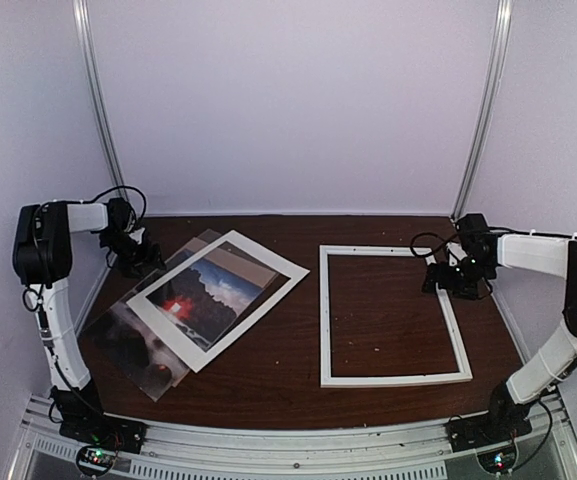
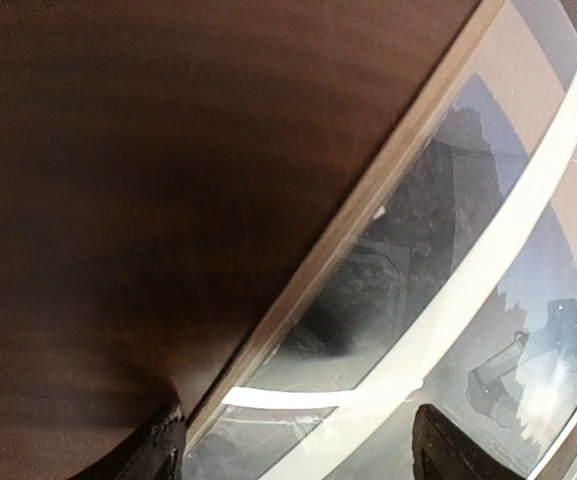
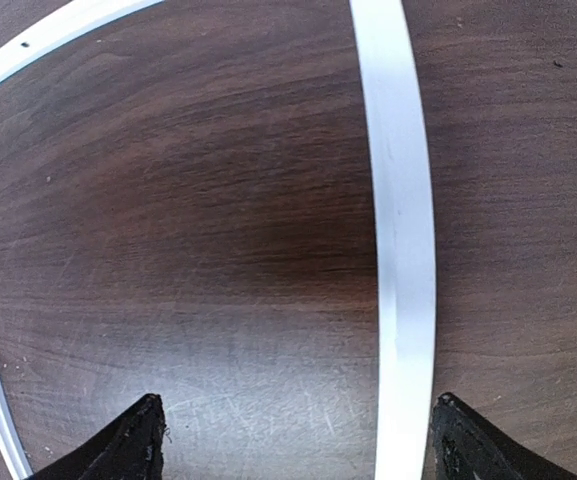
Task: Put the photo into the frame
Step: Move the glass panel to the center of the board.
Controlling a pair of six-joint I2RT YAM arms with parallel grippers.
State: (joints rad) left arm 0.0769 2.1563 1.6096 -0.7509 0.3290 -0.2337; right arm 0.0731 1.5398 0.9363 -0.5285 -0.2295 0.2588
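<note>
Photo (image 1: 208, 290) on L side of table (image 1: 298, 400), under white mat (image 1: 268, 256); long axis diagonal, near-L to far-R. L gripper (image 1: 136, 256) at stack's far-L edge, jaws apart, empty: nearer arm. Frame (image 1: 325, 320) well to R, R gripper (image 1: 450, 280) over its R rail, jaws apart.
</note>
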